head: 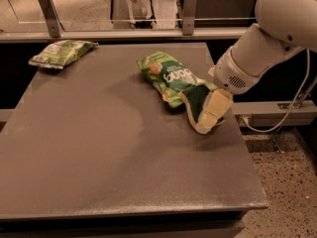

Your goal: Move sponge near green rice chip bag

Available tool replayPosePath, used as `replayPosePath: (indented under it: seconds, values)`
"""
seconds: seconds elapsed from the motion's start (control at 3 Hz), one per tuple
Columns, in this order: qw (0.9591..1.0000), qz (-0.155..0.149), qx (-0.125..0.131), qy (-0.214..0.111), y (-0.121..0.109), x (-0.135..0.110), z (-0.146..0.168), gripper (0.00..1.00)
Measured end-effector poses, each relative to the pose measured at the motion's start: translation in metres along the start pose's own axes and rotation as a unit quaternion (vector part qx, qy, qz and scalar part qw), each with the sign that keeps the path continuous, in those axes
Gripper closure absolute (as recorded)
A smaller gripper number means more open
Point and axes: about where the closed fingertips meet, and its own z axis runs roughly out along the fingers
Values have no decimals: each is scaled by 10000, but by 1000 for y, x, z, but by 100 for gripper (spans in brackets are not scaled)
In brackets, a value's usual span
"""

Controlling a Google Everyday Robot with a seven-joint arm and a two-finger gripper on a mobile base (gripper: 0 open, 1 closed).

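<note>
Tabletop [99, 148], sponge [196, 101] against open gripper [212, 114], beside bag [168, 76]

The arm [257, 53] runs out past the top and right edges, so its upper part is out of sight. At its low end, over the right side of the table [99, 157], the gripper [214, 112] sits against the sponge [194, 100]. Its pale tip blends with the pale foam, and I can't make out where one ends. The sponge covers the near end of the green chip bag [168, 76]. The print on the far bag [60, 52] is too small to read.
</note>
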Motion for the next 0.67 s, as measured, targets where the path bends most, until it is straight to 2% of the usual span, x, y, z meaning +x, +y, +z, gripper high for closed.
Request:
replayPosePath:
  seconds: [0.33, 0.67]
  values:
    - [9999, 6, 110, 52, -3, 8, -9, 0]
    - [9992, 39, 316, 235, -12, 33, -31, 0]
